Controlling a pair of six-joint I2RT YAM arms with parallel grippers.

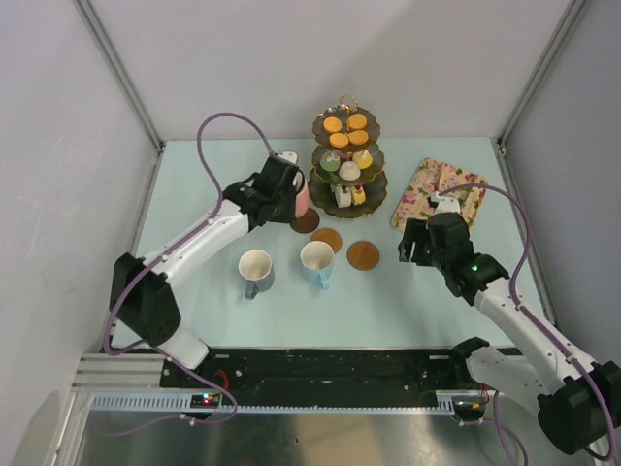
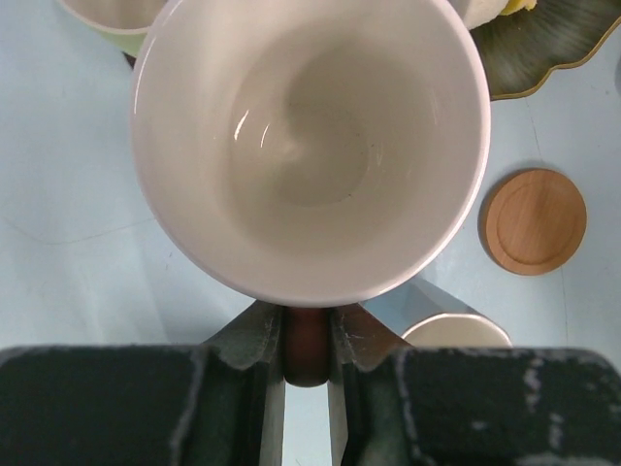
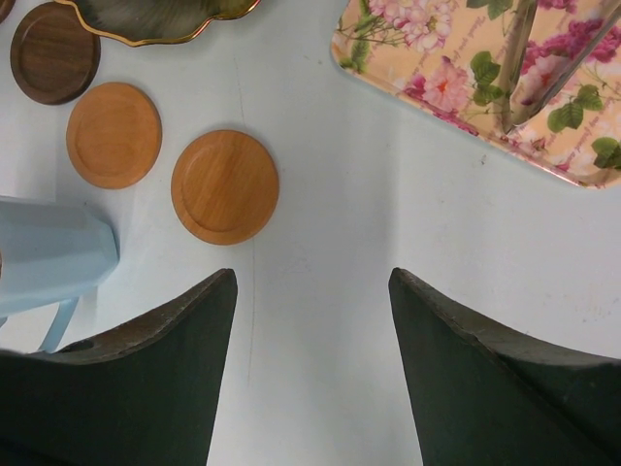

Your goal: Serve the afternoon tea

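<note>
My left gripper (image 1: pixel 287 191) is shut on the handle of the pink mug (image 1: pixel 302 197), just left of the three-tier stand (image 1: pixel 347 160) that carries small cakes. In the left wrist view the fingers (image 2: pixel 260 335) pinch the handle under the mug's white inside (image 2: pixel 310 146). A dark coaster (image 1: pixel 306 222) lies at the mug's foot, and two light coasters (image 1: pixel 326 240) (image 1: pixel 364 255) lie in front of the stand. The grey mug (image 1: pixel 256 272) and blue mug (image 1: pixel 317 262) stand nearer. My right gripper (image 3: pixel 312 277) hangs open over bare table, right of the coasters.
The floral tray (image 1: pixel 441 189) lies at the back right, just beyond my right gripper (image 1: pixel 419 243). A yellow-green mug (image 2: pixel 107 24) shows behind the pink one in the left wrist view. The right wrist view shows the light coaster (image 3: pixel 224 186) and blue mug (image 3: pixel 49 257) at left.
</note>
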